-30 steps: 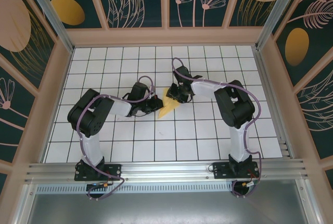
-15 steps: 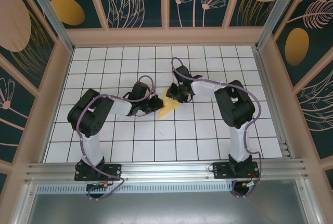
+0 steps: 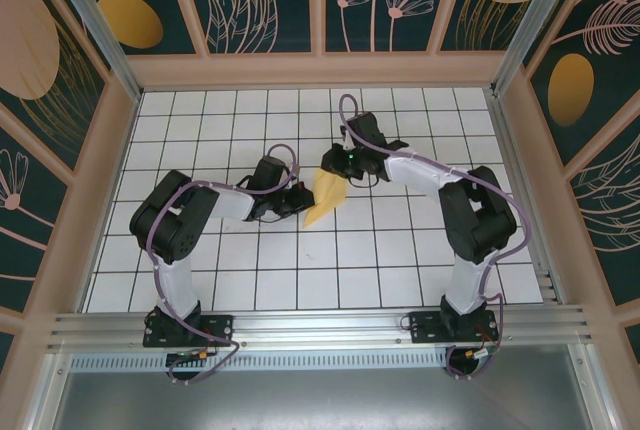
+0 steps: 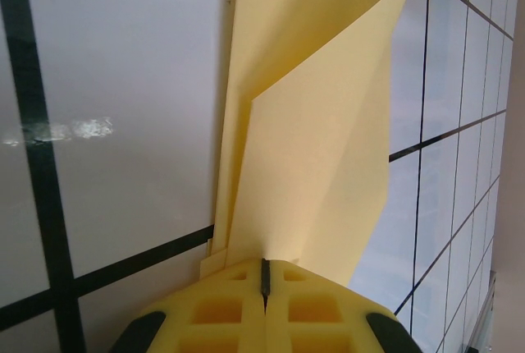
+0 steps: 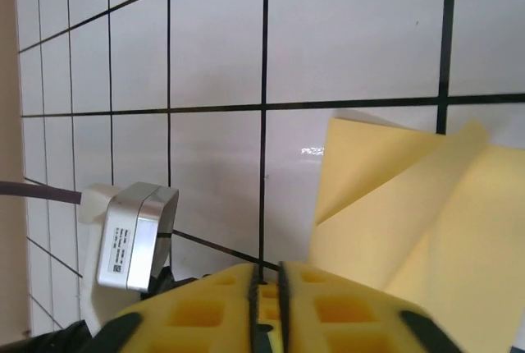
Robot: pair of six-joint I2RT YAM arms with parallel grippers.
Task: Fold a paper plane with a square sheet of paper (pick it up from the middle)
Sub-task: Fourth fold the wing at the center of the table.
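The square sheet of paper (image 3: 325, 196) is a partly folded, pointed yellow shape near the middle of the table. My left gripper (image 3: 301, 202) is shut on its near-left edge. In the left wrist view the folded layers (image 4: 320, 148) rise from between my left gripper's (image 4: 264, 275) closed pads, and the upper flap curls off the tiles. My right gripper (image 3: 336, 158) hovers just beyond the paper's far end. In the right wrist view my right gripper (image 5: 265, 283) has its jaws a narrow slit apart with nothing between them, and the paper (image 5: 410, 213) lies to their right.
White gridded tiles (image 3: 400, 250) cover the table, walled by a wooden frame (image 3: 320, 70) at the back and sides. A silver camera box (image 5: 135, 234) on the left arm sits close to my right fingers. An aluminium rail (image 3: 320, 328) runs along the near edge.
My right gripper has drawn back from the paper's far end toward the rear, and its jaws have narrowed. The left gripper keeps its hold in the same place.
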